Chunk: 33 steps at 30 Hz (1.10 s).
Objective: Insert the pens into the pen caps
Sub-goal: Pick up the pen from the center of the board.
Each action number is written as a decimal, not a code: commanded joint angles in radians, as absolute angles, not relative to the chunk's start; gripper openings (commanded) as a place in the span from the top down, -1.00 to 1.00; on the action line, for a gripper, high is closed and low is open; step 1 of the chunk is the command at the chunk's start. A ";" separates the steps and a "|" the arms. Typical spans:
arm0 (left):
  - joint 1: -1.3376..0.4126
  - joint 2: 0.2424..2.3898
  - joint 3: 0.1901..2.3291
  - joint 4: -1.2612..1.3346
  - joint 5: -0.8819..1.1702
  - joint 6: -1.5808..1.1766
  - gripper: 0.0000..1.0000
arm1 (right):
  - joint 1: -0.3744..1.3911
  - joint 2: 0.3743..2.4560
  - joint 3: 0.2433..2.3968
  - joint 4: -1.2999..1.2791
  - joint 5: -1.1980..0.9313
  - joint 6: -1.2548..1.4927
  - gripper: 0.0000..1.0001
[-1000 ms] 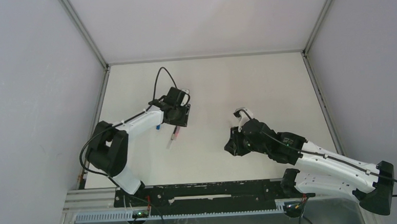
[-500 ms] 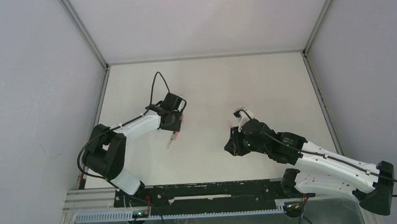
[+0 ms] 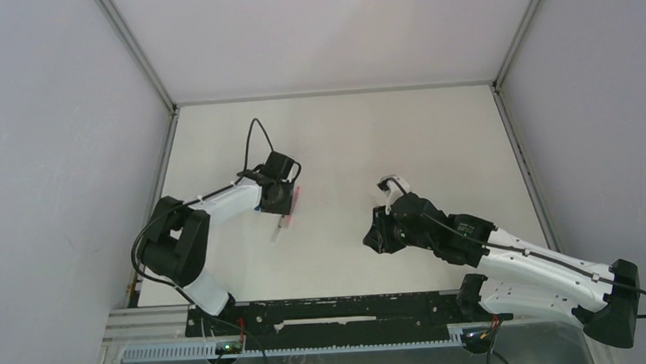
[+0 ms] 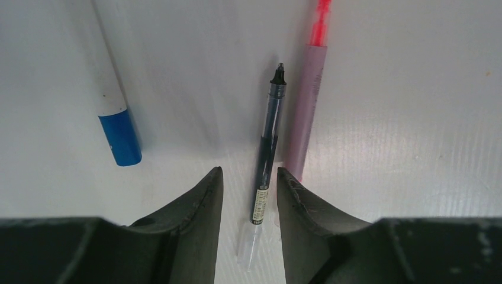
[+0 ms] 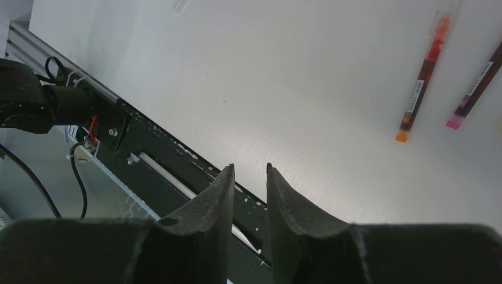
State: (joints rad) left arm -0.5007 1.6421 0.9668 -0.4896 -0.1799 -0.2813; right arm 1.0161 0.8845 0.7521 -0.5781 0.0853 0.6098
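Observation:
In the left wrist view a dark pen (image 4: 267, 151) with a black tip and a clear near end lies on the table. My left gripper (image 4: 248, 173) is open and straddles it, with a gap on each side. A pink pen (image 4: 306, 112) lies just right of it, outside the jaws. A white pen with a blue end (image 4: 118, 133) lies to the left. From above, the left gripper (image 3: 281, 202) sits low over these pens. My right gripper (image 5: 250, 167) is open and empty, above the table, well in from the near edge. An orange pen (image 5: 423, 83) and a pink-ended pen (image 5: 476, 89) lie beyond it. Loose pen caps are out of view.
The black rail (image 3: 335, 311) runs along the near edge between the arm bases. Grey walls enclose the white table (image 3: 401, 144) on the left, right and far sides. The right gripper (image 3: 374, 233) hangs mid-table, right of the left gripper.
The left gripper has shifted left and toward the near side, coming down over the pens, and its jaws have narrowed. The right arm has barely moved.

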 commanded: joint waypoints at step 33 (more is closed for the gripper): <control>-0.500 1.554 1.015 -0.547 -0.251 -0.285 0.77 | 1.026 0.854 0.758 -0.555 0.104 0.630 0.32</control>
State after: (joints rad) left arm -0.5014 1.6726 0.9703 -0.4892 -0.1905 -0.2886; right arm 1.0172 0.8806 0.7521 -0.5800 0.0887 0.6113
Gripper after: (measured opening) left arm 0.132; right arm 0.339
